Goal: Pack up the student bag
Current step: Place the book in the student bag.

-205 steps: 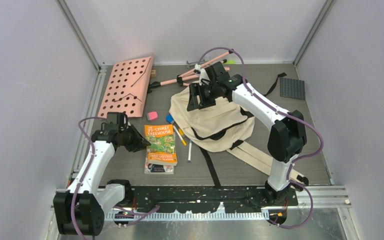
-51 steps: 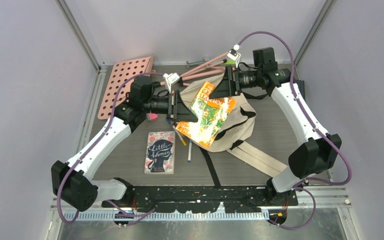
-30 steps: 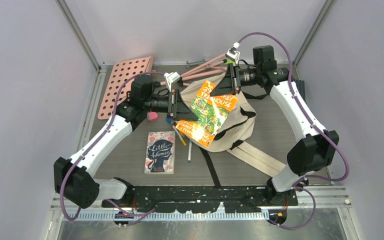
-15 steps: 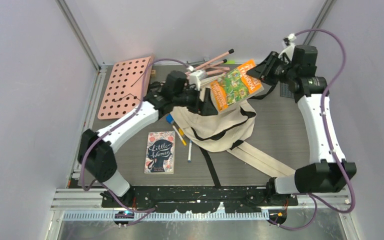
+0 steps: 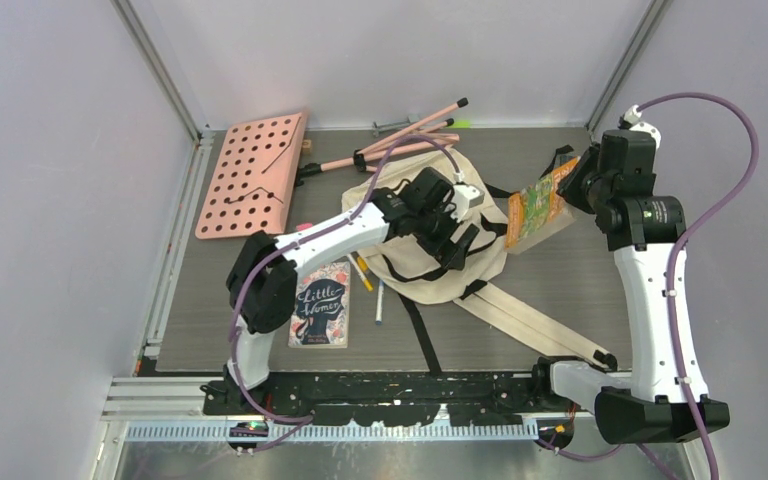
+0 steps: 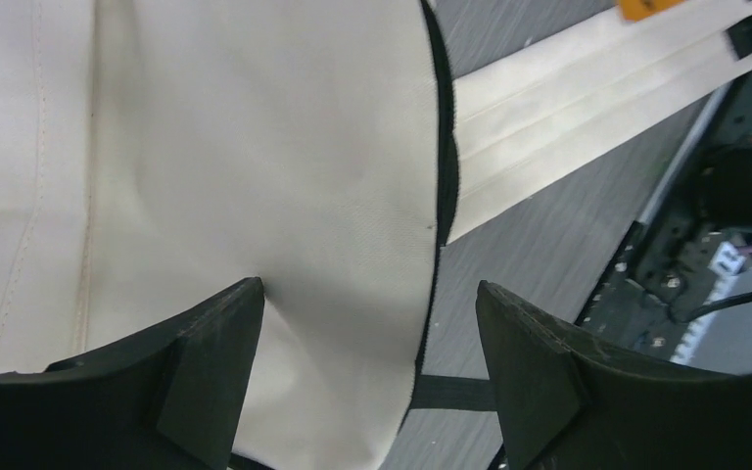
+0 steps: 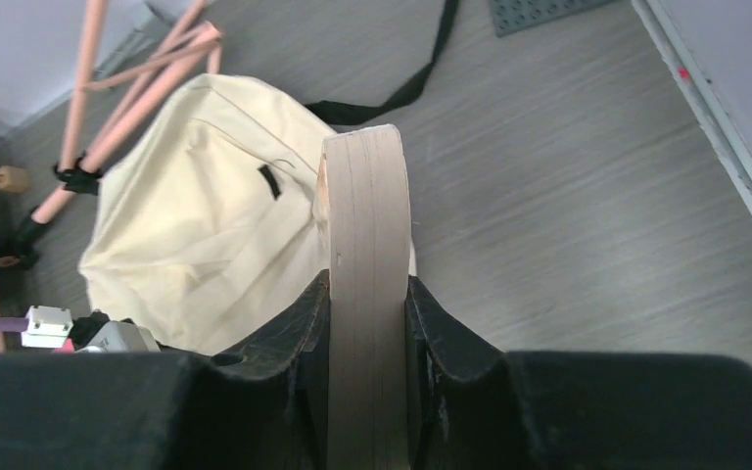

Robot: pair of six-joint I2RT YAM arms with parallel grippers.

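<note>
Lying slumped at the middle of the table (image 5: 580, 290), the student bag (image 5: 488, 262) shows us a soft cream-beige cloth body, wrinkled and mostly flat. A black zipper (image 6: 443, 147) runs along one edge of the panel that the left wrist view looks down on. A small black tab (image 7: 269, 181) sits on the rounded end seen from the right wrist. Its two padded shoulder straps (image 5: 535, 322), the same cream colour, trail toward the near right. A black webbing strap (image 5: 421, 338) runs from under the bag toward the arm bases. We find no opening in any view, so we cannot tell what the bag holds.

Our left gripper (image 6: 367, 299) hangs just over the bag's cloth with its jaws spread wide and nothing between them. Our right gripper (image 7: 367, 294) is clamped on a paperback (image 5: 532, 205) with an orange and green cover. It holds the paperback on edge at the bag's right side, above the table, with the page edges facing the wrist camera. The paperback is outside the bag.

Left of the bag a second book (image 5: 320, 303) with a dark cover lies flat, with pens (image 5: 379, 300) between it and the bag. A pink pegboard (image 5: 250, 175) lies at the far left, and pink rods (image 5: 405, 138) lie behind the bag near the far edge.
</note>
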